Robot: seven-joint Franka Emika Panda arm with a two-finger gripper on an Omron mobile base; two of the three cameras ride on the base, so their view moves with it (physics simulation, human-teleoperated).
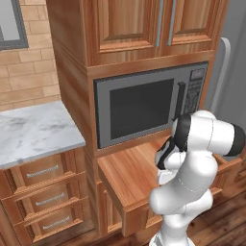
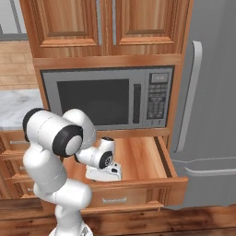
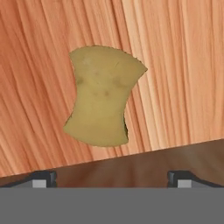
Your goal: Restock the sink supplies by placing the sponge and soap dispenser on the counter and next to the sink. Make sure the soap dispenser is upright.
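Squarely in the middle of the hand view lies the sponge (image 3: 103, 98), a yellow-tan pad with pinched-in sides, flat on the light wooden floor of an open drawer (image 2: 143, 159). The two dark fingers (image 3: 113, 178) stand at the bottom edge of that view, set wide apart, with nothing between them and well clear of the sponge. A darker wooden band crosses the lower part of the hand view, just below the sponge.

From the right base view the drawer is pulled out under a grey microwave (image 2: 108, 99), and the white hand hangs low over its floor at lower centre. Wooden cabinet doors (image 2: 69, 20) fill the top of the frame, and a grey refrigerator (image 2: 212, 92) stands along the right side.

From the left base view the marbled counter (image 1: 33, 132) sits at middle left, beside the microwave cabinet, with tan brick above it and drawer fronts below.
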